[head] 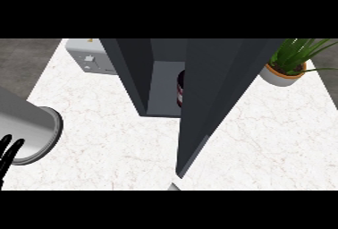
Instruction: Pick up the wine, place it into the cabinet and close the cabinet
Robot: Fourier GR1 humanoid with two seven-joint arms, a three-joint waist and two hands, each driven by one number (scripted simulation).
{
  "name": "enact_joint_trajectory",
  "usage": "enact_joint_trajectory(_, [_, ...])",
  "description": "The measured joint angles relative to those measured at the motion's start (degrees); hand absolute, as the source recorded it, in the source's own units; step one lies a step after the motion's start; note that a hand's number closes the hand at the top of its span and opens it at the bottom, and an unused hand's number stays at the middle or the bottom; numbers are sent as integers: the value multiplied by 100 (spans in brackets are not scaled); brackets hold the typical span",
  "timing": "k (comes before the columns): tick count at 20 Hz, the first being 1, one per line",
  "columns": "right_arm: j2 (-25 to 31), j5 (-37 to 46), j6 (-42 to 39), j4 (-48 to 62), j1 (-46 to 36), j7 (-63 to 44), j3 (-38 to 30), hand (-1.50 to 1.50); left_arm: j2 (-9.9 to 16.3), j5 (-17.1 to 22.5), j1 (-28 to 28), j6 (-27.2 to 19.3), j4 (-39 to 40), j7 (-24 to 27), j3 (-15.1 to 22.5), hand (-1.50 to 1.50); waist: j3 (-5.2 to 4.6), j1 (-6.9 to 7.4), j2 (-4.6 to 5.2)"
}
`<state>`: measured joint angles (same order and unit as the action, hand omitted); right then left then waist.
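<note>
A dark grey cabinet (135,67) stands at the middle of the white marble counter (112,147). Its door (211,103) is swung open towards me, edge on. The dark wine bottle (179,89) stands inside the cabinet on its light grey floor, mostly hidden behind the door. My left hand (8,150) shows at the lower left edge with its black fingers straight and pointing up, holding nothing, beside a thick grey cylinder (30,129). It is well left of the cabinet. My right hand does not show.
A white appliance (89,56) sits at the back left, partly behind the cabinet. A potted green plant (287,67) in a white pot stands at the back right. A small grey sliver (174,187) shows at the lower edge, under the door's tip.
</note>
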<state>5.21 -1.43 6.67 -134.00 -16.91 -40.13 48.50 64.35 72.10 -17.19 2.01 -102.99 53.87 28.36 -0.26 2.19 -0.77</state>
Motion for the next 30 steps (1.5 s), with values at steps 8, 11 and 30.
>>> enact_joint_trajectory(8, [436,194,1371,52,-762,293,181,150,452,184,-495,771,303,118,-524,-150,-4,125,8])
enact_joint_trajectory(11, [405,87,1680,284,-1152,329,37,150,560,223,-601,992,423,84,-699,-150,-5,169,33])
enact_joint_trajectory(30, [-510,-1850,681,4980,-4615,1405,-2304,150,509,10,-1263,1737,849,-230,-1561,-150,17,167,119])
